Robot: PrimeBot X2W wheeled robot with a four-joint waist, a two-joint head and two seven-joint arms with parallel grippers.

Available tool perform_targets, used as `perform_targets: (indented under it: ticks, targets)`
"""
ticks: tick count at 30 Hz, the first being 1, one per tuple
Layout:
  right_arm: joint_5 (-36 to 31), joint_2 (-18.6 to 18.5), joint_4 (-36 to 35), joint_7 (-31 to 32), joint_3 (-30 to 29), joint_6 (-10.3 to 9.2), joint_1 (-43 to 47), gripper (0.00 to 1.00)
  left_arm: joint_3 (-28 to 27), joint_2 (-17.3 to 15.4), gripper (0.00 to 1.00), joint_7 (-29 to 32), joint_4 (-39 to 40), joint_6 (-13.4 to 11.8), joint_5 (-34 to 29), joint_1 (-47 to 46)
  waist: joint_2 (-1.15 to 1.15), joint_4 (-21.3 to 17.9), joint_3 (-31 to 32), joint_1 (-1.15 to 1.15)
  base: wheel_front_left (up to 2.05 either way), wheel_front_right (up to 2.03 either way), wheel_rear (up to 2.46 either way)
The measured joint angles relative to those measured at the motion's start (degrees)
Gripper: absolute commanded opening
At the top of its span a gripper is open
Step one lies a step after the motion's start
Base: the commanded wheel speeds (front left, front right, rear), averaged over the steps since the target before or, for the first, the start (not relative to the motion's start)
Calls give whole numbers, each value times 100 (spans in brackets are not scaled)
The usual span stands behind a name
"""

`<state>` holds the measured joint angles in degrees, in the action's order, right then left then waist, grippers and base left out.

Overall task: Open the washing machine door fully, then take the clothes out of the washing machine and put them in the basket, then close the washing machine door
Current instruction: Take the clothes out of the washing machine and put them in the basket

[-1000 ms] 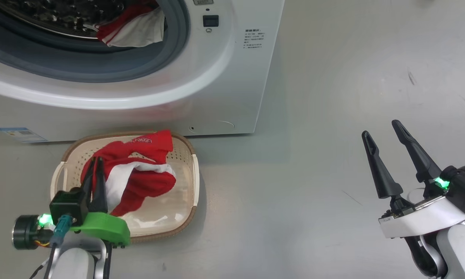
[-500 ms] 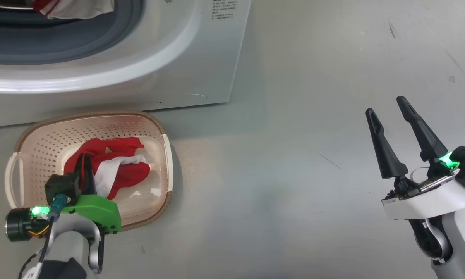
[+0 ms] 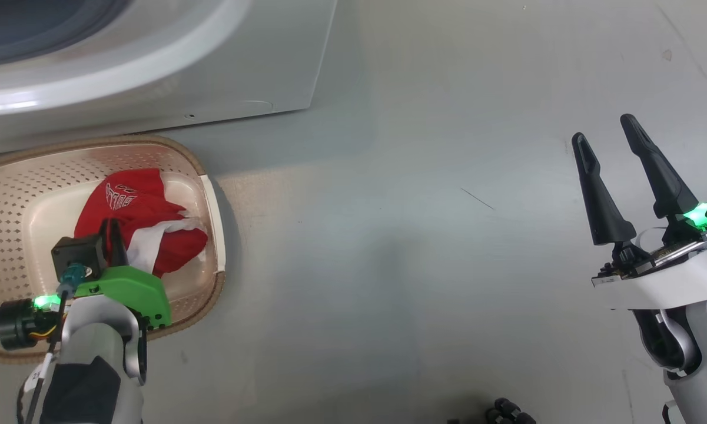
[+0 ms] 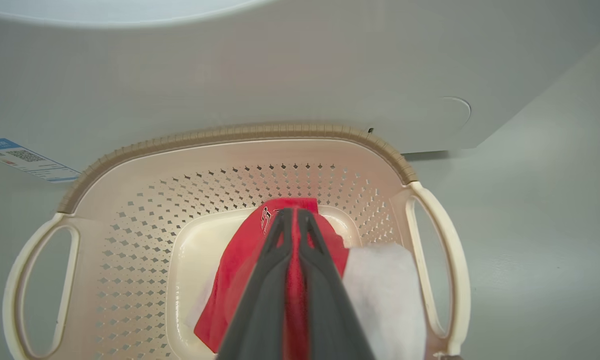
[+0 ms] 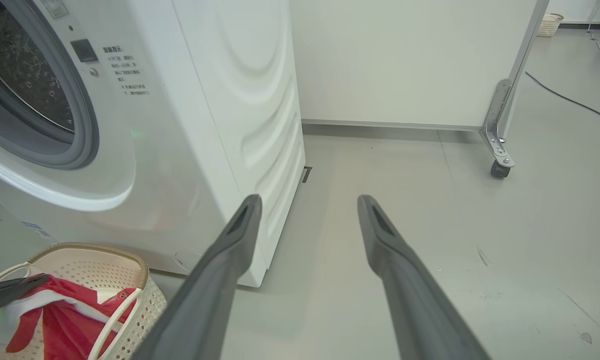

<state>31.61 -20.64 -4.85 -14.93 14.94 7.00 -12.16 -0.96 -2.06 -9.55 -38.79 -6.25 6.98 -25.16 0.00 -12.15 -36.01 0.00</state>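
The grey floor (image 3: 388,265) is shiny. The big white washing machine (image 5: 205,125) stands on it, and the cream basket (image 3: 12,176) sits right in front of it. The red and white clothes (image 3: 135,200) lie in the basket. The left gripper (image 4: 295,214) pinches them tight (red cloth shows between its fingers). The right gripper (image 3: 603,127) hangs well apart, fingers spread wide, holding nothing.
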Motion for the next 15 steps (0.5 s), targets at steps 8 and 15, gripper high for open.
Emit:
perform_targets:
  ticks: [8, 15]
  targets:
    - [13, 2, 27, 0, 30, 0, -182, 100, -258, -48, 0, -3, -474, -9, -55, -219, 0, -151, -239, 0, 0, 0, 0]
    - [13, 5, 103, 0, -38, 0, -191, 100, -426, -41, 25, -93, -782, -11, -53, -397, 0, -219, -286, 0, 0, 0, 0]
